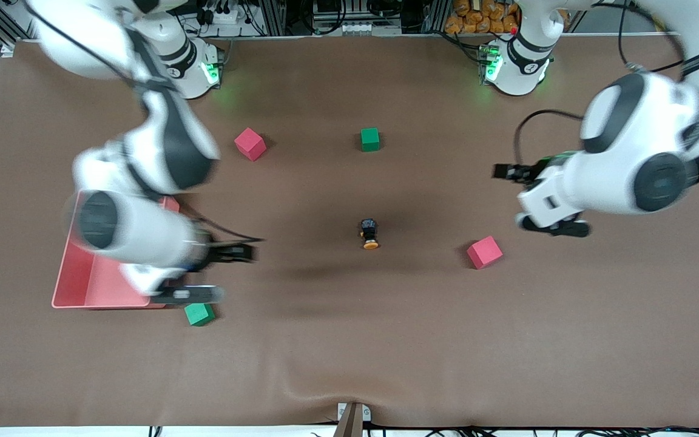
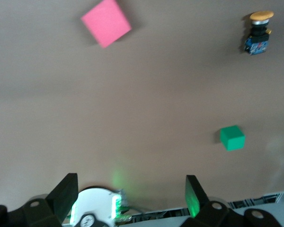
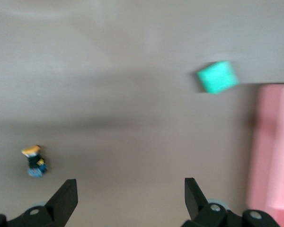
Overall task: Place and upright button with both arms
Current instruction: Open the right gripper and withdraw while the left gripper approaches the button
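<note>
The button (image 1: 370,234) appears to lie on its side at the middle of the table, its orange cap pointing toward the front camera and its black body away from it. It also shows in the left wrist view (image 2: 258,33) and the right wrist view (image 3: 34,161). My left gripper (image 1: 510,197) hangs open and empty over the table toward the left arm's end, well apart from the button; its own view shows the jaws (image 2: 130,184) wide. My right gripper (image 1: 213,274), blurred by motion, is open and empty (image 3: 130,187) beside the pink tray.
A pink tray (image 1: 91,279) sits at the right arm's end, with a green cube (image 1: 199,314) just nearer the front camera. A red cube (image 1: 484,252) lies under the left gripper's reach. Another red cube (image 1: 250,144) and green cube (image 1: 370,139) sit nearer the bases.
</note>
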